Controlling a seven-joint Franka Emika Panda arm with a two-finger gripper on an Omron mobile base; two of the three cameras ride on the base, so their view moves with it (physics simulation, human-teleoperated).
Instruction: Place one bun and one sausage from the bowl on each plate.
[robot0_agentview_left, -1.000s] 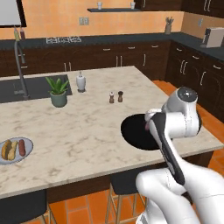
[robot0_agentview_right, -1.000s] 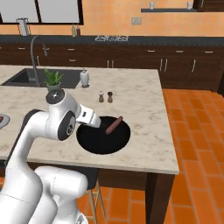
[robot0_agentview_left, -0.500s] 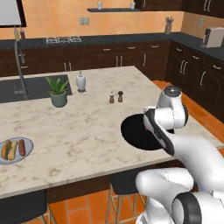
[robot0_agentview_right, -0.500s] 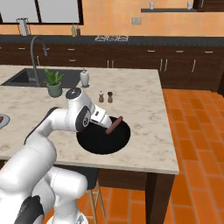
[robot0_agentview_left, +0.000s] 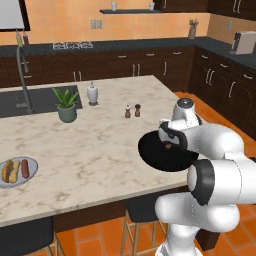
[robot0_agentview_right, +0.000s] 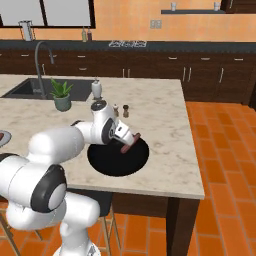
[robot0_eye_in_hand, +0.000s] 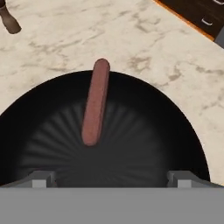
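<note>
Gripper: my gripper (robot0_eye_in_hand: 112, 178) is spread wide and holds nothing. I see its two tips low in the hand view, one at each side, over the bowl.
Bowl: the black bowl (robot0_eye_in_hand: 183, 144) sits on the counter (robot0_agentview_left: 100, 150) near its edge. My arm hangs right over it.
Sausage: one sausage (robot0_eye_in_hand: 95, 103) lies in the bowl. In the hand view it points to 12 o'clock, and its far end leans on the rim.
Plate: a plate (robot0_agentview_left: 31, 162) sits far off at 9 o'clock in the left base view, with a bun (robot0_agentview_left: 8, 171) and a sausage on it. That one looks done, I think.
Shakers: two small shakers (robot0_agentview_left: 132, 111) stand behind the bowl, apart from it.
Next: I think I must go down and pinch the sausage.
Worry: the sausage is round and slopes up the bowl wall. If I pinch near one end, it may roll or slip out.
Worry two: if I go too low, my tips may bump the bowl and push it toward the edge.
</note>
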